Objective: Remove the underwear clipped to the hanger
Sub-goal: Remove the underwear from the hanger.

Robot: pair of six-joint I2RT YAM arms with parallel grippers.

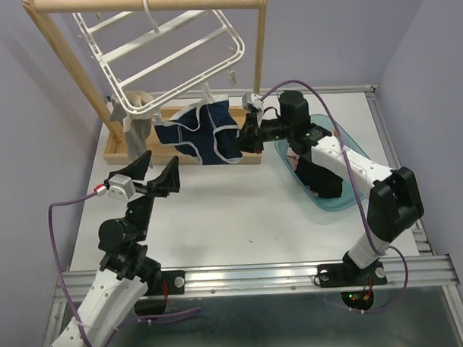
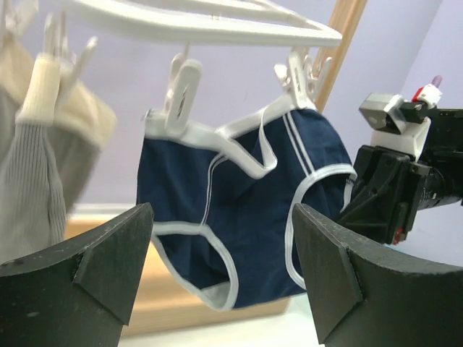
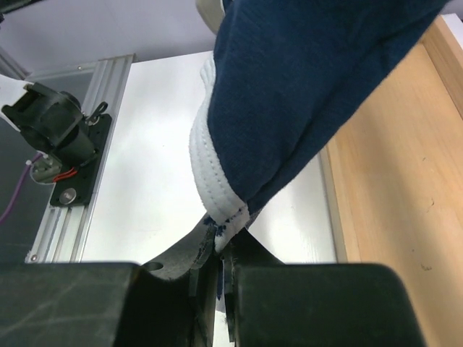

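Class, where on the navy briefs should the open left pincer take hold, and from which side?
On the briefs, probably the white waistband just under the left clip, from the front: it hangs flat facing the left pincer, and the right pincer holds the far hem.

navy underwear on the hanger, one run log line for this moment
navy underwear: hung from two clips of hanger | right pincer: shut on its white-trimmed edge | left pincer: open, facing it, not touching

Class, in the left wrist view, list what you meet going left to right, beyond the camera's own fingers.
grey ribbed socks → navy underwear with white trim → right gripper, shut on the navy pair's edge.
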